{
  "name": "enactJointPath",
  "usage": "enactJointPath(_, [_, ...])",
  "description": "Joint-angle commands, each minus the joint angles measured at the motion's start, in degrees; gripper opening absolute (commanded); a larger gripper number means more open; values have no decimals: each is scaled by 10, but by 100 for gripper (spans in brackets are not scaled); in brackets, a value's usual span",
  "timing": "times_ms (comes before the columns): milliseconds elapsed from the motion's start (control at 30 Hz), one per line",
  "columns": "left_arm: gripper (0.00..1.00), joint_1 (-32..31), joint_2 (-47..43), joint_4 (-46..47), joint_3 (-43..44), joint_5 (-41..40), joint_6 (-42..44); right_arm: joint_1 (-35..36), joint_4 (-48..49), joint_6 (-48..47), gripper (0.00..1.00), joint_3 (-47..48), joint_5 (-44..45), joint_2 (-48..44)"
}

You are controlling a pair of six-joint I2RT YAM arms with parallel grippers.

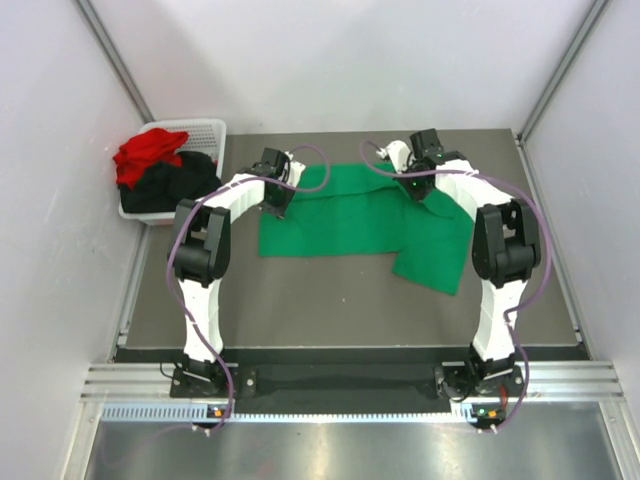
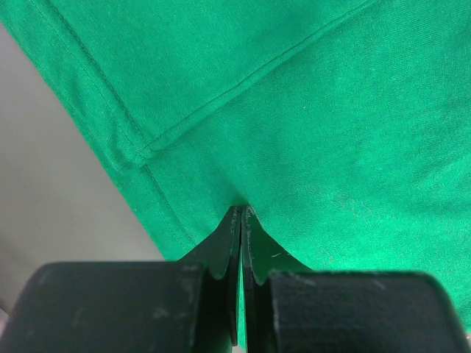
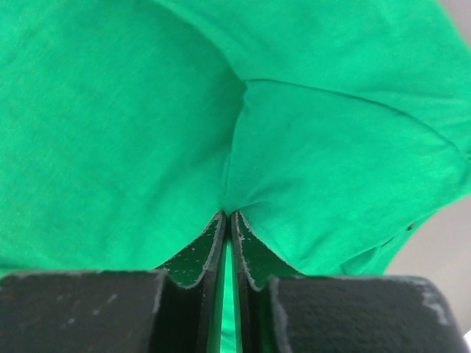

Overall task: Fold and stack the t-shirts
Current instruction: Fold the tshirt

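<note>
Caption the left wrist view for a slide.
Left fingers pinched shut on the green t-shirt beside its stitched hem.

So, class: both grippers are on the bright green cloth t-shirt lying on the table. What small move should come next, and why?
Probably open the left gripper and shift it for a new grip on the cloth. The left gripper and right gripper are each shut on the bright green cloth t-shirt near its far side, and it lies mostly spread out.
</note>
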Motion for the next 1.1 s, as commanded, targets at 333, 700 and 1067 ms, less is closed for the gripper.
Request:
enactJointPath(333, [7, 31, 34, -9, 118, -7, 26, -39, -1, 67, 41, 53, -47, -56])
enactJointPath(700, [14, 40, 143, -4, 218, -68, 55, -119, 8, 85, 38, 124, -30, 79])
enactJointPath(1067, [13, 39, 185, 14, 225, -99, 90, -141, 24, 54, 37, 108, 15, 124])
